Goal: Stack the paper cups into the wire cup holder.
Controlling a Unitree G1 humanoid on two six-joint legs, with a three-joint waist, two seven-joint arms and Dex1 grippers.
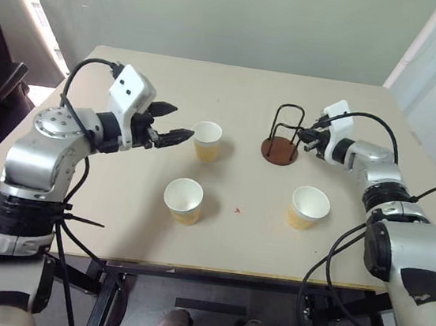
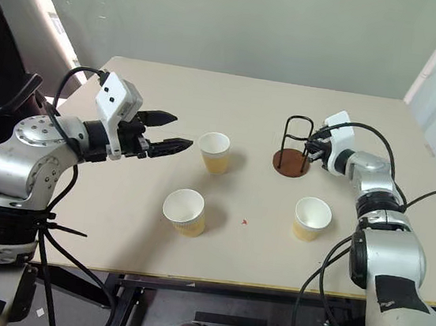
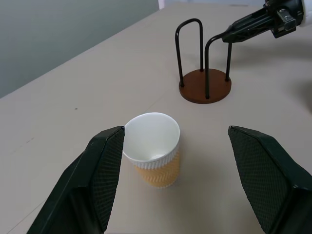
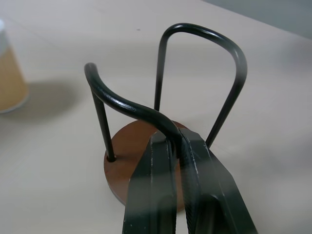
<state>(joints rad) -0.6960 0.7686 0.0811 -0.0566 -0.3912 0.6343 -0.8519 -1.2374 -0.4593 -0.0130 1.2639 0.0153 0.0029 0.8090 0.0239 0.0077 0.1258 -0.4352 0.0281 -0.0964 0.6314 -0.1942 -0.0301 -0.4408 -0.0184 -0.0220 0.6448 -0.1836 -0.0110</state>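
Three paper cups stand upright on the table: one (image 1: 206,139) at the middle, one (image 1: 183,199) nearer the front, one (image 1: 309,207) at the front right. The wire cup holder (image 1: 282,139), a brown disc with black wire loops, stands right of the middle cup and holds no cup. My right gripper (image 4: 175,141) is shut on the top of one wire loop (image 4: 131,107). My left gripper (image 1: 181,123) is open just left of the middle cup (image 3: 153,146), which the left wrist view shows ahead, between the two fingers and apart from them.
The tan table (image 1: 233,236) ends close in front of the two nearer cups. A pale wall runs behind its far edge. Cables hang from both arms below the table's front edge.
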